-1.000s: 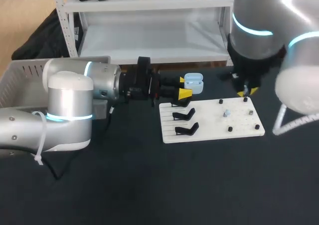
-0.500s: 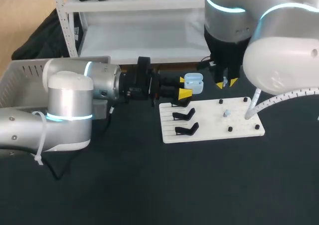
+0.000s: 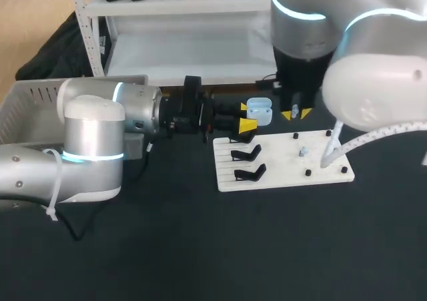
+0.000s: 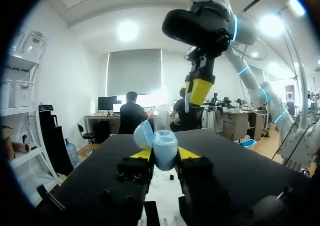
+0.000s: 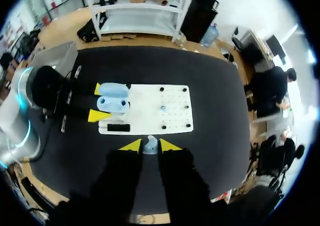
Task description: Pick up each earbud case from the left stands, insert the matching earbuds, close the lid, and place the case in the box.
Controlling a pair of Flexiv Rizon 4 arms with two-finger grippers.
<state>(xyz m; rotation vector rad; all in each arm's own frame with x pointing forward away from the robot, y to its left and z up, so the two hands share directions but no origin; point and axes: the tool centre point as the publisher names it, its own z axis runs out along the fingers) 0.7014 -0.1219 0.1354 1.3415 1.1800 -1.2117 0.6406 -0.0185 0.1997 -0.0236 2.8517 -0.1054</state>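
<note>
- Left pincer (image 3: 246, 116) grips my open earbud case (image 4: 163, 147) between its yellow tips, at the white board's (image 3: 283, 167) stand end.
- Right pincer (image 3: 294, 114) pinches an earbud (image 5: 150, 146), above and beyond the case.

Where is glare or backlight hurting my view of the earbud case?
Left wrist view: ceiling lights flare behind, but the earbud case in the left pincer is plainly visible. Head view: even light, shine only on the right arm. Right wrist view: no glare; the earbud in the right pincer shows.
</note>
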